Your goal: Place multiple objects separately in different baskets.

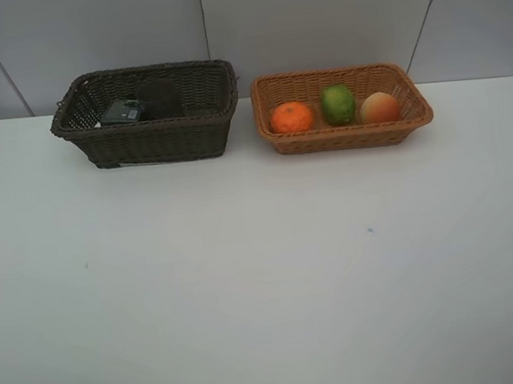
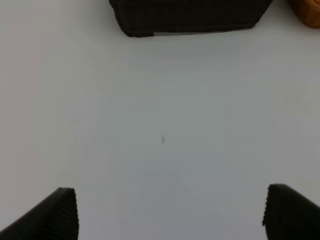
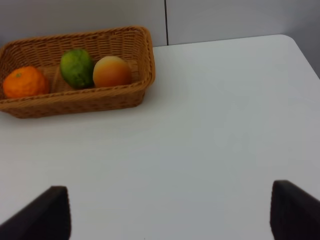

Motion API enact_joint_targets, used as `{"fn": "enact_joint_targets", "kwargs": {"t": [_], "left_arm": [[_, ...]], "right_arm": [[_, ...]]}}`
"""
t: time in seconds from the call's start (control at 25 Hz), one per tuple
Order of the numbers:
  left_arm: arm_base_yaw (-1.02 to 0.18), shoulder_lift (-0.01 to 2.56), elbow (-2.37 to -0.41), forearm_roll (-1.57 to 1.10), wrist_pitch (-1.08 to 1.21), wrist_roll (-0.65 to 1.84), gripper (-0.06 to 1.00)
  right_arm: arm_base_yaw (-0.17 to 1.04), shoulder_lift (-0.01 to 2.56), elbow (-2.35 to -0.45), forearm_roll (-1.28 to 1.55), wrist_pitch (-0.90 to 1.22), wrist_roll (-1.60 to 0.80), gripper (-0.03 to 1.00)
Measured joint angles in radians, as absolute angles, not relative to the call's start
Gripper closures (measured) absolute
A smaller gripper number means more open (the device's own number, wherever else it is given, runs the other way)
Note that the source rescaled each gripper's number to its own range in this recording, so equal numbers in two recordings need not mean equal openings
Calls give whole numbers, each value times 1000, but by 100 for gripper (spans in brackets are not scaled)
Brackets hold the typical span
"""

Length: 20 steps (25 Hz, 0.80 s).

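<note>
A: State the contents relative to the tan basket (image 1: 345,137).

B: Inside it: orange (image 1: 292,117), lime (image 1: 338,104), red-orange fruit (image 1: 380,107), in a row. Beside it, the dark basket (image 1: 147,139) holds a small grey box-shaped object (image 1: 122,112); other contents unclear. Fruit appears kept apart from containers.

A: Gripper status?

B: Left gripper (image 2: 170,212) and right gripper (image 3: 170,212): jaws wide apart, nothing held, both well short of the baskets.

Left gripper (image 2: 170,212): two matte black fingers (image 2: 55,215), wedge-shaped, their inner edges finely ribbed, showed at the lower corners of the frame. Right gripper (image 3: 170,212): matching black fingers (image 3: 295,210), blunt and blurred, ribbing indistinct.
</note>
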<state>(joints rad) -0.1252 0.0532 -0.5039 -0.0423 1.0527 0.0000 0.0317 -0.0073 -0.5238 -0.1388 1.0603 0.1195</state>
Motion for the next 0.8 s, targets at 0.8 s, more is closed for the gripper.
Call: {"fn": "enact_joint_targets", "kwargs": {"t": [0.8], "left_arm": [[-125,-8,-504,-42,1054,5,-1]], "right_arm": [[32,-7,-524,-139,1060,120,20]]}}
